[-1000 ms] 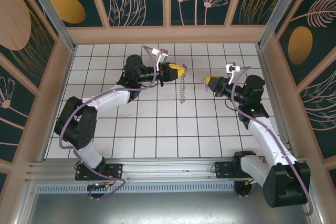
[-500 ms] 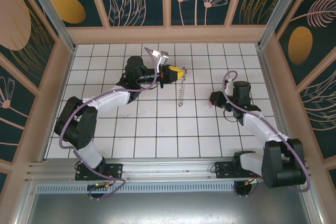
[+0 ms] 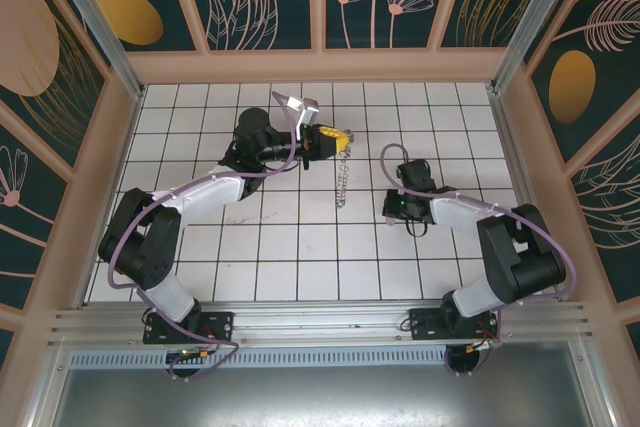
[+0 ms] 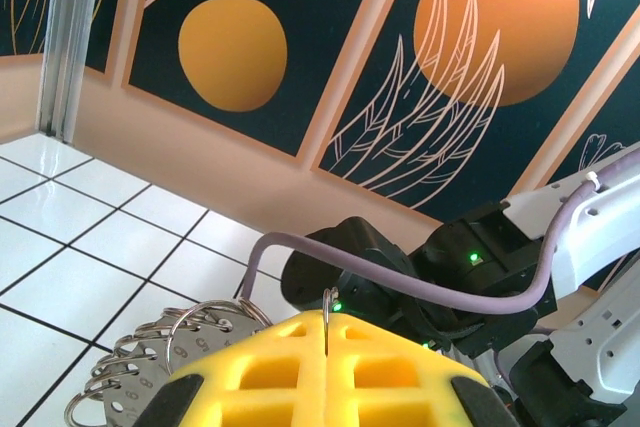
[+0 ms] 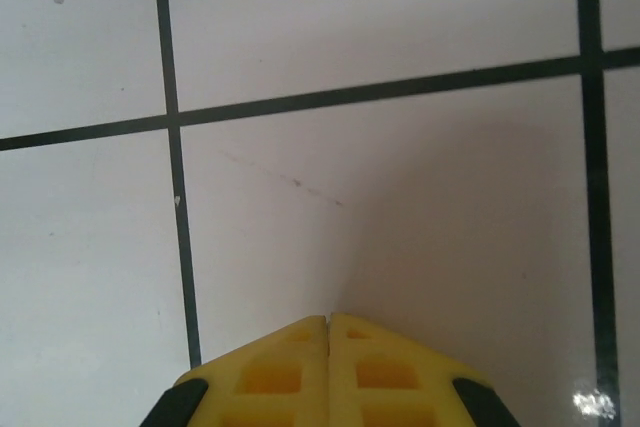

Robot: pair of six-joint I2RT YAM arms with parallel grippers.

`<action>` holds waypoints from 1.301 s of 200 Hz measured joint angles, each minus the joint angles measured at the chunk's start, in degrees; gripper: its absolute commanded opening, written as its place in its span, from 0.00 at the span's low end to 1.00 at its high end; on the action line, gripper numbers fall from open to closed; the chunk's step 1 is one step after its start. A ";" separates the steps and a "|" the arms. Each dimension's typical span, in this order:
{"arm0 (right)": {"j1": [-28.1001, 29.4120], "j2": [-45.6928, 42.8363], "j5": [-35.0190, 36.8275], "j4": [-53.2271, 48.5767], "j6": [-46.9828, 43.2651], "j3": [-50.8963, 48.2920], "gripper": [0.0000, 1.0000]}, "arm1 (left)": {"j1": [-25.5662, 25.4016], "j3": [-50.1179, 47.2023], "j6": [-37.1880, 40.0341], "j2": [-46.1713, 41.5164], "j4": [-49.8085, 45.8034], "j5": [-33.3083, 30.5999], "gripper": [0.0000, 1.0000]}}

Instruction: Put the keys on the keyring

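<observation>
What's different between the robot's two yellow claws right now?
The left gripper pinches a thin wire of the keyring; the right gripper pinches nothing. The left gripper points roughly level toward the painted wall, while the right gripper points straight down at the tiled floor. Both are yellow, and both are shut.

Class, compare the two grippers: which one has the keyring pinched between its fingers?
The left gripper: it is shut on a thin wire of the keyring. The right gripper is shut on nothing, over the tiled floor.
</observation>
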 measured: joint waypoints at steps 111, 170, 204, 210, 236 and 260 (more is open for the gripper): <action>0.68 -4.33 4.50 -6.86 11.72 4.04 0.28 | 0.00 -0.24 -0.46 0.00 1.36 0.02 0.00; 3.45 -3.28 7.13 -9.33 12.28 4.13 0.29 | 0.02 -0.28 -0.48 0.00 2.80 0.02 0.00; 4.11 -2.75 8.76 -9.60 9.09 4.15 0.29 | 0.00 -0.28 -0.50 0.00 2.97 0.02 0.00; 4.11 -2.60 9.09 -9.77 8.48 4.20 0.29 | 0.02 -0.28 -0.52 0.00 2.97 0.02 0.00; 4.31 -1.20 9.77 -10.38 5.95 5.11 0.29 | 0.02 -0.28 -1.07 0.00 3.02 0.02 0.00; 4.76 0.24 9.99 -10.47 3.96 6.12 0.28 | 0.02 -0.28 -1.16 0.00 3.04 0.04 0.00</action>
